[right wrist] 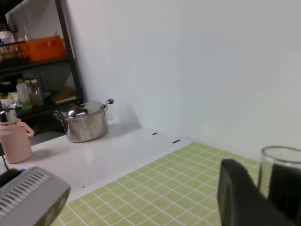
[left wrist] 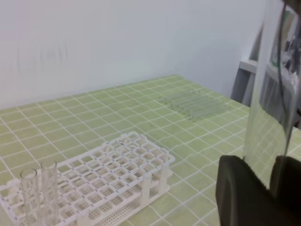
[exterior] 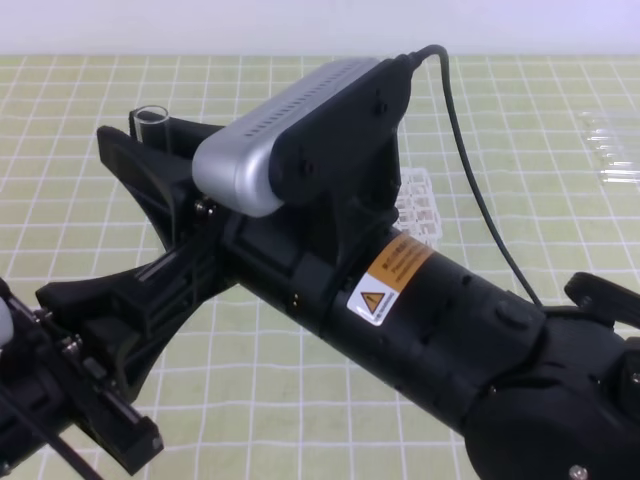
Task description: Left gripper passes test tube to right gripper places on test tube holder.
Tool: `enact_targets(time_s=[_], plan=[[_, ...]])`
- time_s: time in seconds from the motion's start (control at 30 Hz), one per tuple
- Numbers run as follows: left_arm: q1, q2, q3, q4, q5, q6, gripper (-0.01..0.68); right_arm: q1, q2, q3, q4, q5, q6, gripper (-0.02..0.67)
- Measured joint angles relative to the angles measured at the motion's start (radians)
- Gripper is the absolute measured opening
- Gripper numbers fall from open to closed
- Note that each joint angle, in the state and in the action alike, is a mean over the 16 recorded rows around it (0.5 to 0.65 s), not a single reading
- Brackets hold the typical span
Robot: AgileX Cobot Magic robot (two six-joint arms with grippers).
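The test tube (left wrist: 268,94) stands upright, and my left gripper (left wrist: 270,188) is shut on its lower part, one black finger on each side. In the right wrist view the tube's open rim (right wrist: 281,162) sits between the fingers of my right gripper (right wrist: 264,197), which lie close against both sides. From above, only the rim (exterior: 152,117) shows past the right gripper (exterior: 150,140) and its silver camera housing. The left arm's black hardware (exterior: 80,390) is at the lower left. The white test tube holder (left wrist: 155,157) lies on the mat below and holds two upright tubes (left wrist: 40,188). It peeks out behind the right arm (exterior: 420,205).
A heap of clear tubes (left wrist: 193,101) lies on the green checked mat at the far right (exterior: 615,150). A metal frame (left wrist: 249,80) stands past the mat's edge. A steel pot (right wrist: 87,123) and a pink jug (right wrist: 16,141) sit on a white counter beyond.
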Motion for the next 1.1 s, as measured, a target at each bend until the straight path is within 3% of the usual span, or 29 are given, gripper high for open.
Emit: enact_targets(time_s=[0.2,0.67,0.93,1.1], plan=[[0.0,-0.001,0.0,0.0,-0.002,0.0,0.093,0.0,0.0,0.0,0.0,0.0,0.0,0.093],[0.0,-0.005,0.0,0.002,-0.037,-0.001,0.372,0.0,0.0,0.0,0.005,0.014,0.002,0.093],[0.0,-0.024,0.0,0.002,-0.013,-0.005,0.401,-0.005,-0.001,0.0,0.009,0.033,0.0,0.093],[0.0,-0.039,0.0,0.002,0.013,-0.012,0.371,-0.013,-0.004,0.0,0.016,0.043,-0.006,0.093]])
